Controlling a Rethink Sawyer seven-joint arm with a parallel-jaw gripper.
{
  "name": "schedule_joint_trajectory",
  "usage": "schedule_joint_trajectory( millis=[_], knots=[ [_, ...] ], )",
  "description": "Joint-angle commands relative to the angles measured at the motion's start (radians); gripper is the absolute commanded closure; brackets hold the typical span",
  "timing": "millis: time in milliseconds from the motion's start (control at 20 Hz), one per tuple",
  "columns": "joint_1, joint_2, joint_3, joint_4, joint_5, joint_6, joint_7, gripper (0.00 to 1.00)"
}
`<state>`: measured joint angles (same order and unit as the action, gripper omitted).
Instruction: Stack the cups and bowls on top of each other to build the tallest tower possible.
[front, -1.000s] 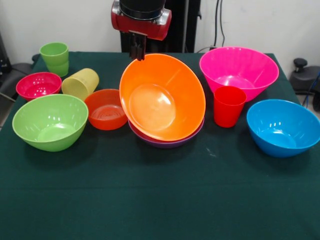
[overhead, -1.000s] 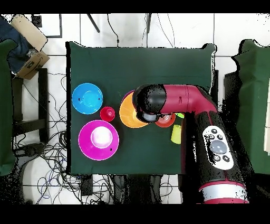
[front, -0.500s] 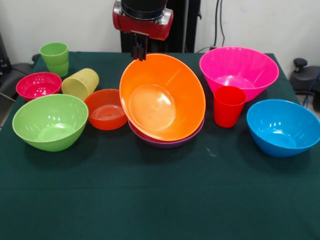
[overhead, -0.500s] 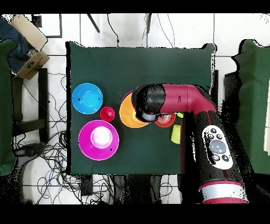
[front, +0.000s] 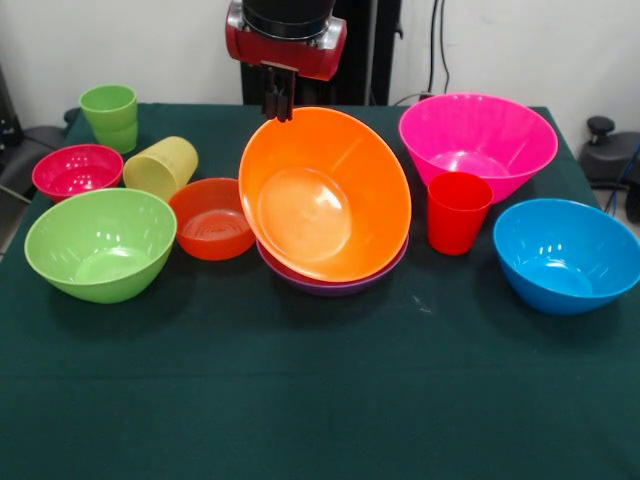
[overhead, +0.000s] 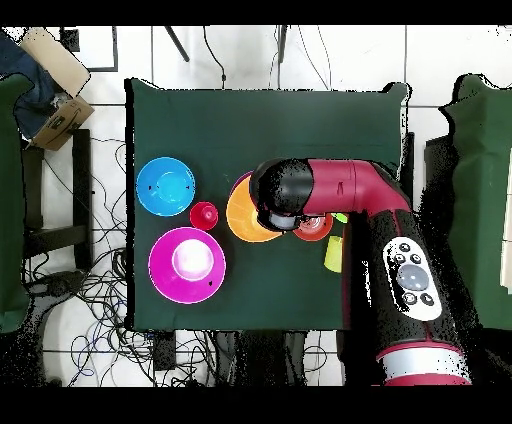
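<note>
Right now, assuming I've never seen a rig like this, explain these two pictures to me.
The red and black machine is a robot arm. One picture looks across the green table; the other looks straight down. On the table: an orange bowl tilted in a purple bowl, a pink bowl, a blue bowl, a lime bowl, two small bowls, a green cup, a red cup, a yellow cup on its side. The gripper is at the orange bowl's upper rim; whether it grips is unclear.

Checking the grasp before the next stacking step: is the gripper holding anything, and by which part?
It cannot be told; the gripper sits at the tilted orange bowl's far rim.
</note>
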<state>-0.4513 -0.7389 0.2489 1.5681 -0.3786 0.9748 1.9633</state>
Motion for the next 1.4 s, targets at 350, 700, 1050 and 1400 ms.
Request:
schedule_joint_trajectory(
  millis=[350,700,1050,1400],
  knots=[
    [0.008,0.031,0.049,-0.026,-0.061,0.082,-0.157,1.00],
    [0.010,0.043,0.043,-0.026,-0.044,0.069,-0.116,1.00],
    [0.004,0.035,0.061,-0.037,-0.034,0.091,-0.147,1.00],
    [0.018,0.038,0.062,-0.049,-0.056,0.121,-0.169,1.00]
  ],
)
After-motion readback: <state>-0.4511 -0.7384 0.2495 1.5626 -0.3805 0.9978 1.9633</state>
